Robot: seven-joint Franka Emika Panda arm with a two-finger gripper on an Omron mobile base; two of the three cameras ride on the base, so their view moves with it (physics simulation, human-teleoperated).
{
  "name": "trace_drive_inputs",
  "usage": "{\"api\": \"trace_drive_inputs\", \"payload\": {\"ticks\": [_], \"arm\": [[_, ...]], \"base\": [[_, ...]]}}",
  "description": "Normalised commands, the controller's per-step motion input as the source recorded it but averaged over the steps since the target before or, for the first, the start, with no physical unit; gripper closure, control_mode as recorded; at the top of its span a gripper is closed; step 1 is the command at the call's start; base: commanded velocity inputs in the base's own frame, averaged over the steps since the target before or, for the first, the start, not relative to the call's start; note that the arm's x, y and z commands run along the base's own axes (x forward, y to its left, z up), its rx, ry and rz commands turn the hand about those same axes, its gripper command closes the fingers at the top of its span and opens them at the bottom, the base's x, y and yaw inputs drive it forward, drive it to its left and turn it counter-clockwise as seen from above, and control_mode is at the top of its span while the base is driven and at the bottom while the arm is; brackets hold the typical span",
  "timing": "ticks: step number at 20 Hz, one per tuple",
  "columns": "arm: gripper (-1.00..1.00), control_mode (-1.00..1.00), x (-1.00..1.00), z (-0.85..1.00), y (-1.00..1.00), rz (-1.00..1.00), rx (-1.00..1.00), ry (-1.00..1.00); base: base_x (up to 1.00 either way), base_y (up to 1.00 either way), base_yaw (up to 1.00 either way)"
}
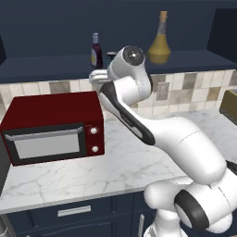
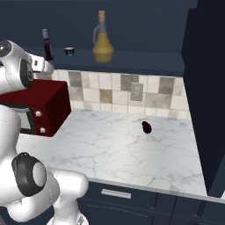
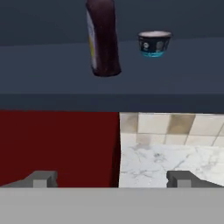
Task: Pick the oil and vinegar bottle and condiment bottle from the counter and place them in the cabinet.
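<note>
Both bottles stand upright on the long shelf of the cabinet (image 1: 55, 69). The oil and vinegar bottle (image 1: 159, 41) is toward the right end, and the condiment bottle (image 1: 96, 52) is well apart from it to the left, with a small dark cup (image 2: 69, 51) on the shelf between them.

The tool (image 3: 111, 178) is wide open and holds nothing — its two fingertips (image 3: 41, 178) stand far apart, over the top of the red microwave (image 1: 53, 127) and the edge of the marble counter (image 2: 127, 154). It sits in front of the shelf, apart from the condiment bottle.

On the counter, a small dark object (image 2: 146, 127) lies near the tiled wall (image 2: 110, 90) — too small to identify.
</note>
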Motion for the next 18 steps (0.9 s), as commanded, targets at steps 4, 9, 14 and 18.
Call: {"api": "trace_drive_inputs", "payload": {"ticks": [4, 9, 14, 18], "arm": [[-1.0, -1.0, -0.56, -0.56, -0.61, 0.0, 0.0, 0.01], [-1.0, -1.0, -0.37, -0.65, -0.52, 0.0, -0.01, 0.06], [-1.0, -1.0, -0.18, -0.72, -0.41, 0.0, -0.03, 0.11], [-1.0, -1.0, -0.06, -0.79, -0.36, 0.0, -0.04, 0.14]], "base": [[0.0, 0.0, 0.0], [0.0, 0.0, 0.0], [0.0, 0.0, 0.0], [0.0, 0.0, 0.0]]}}
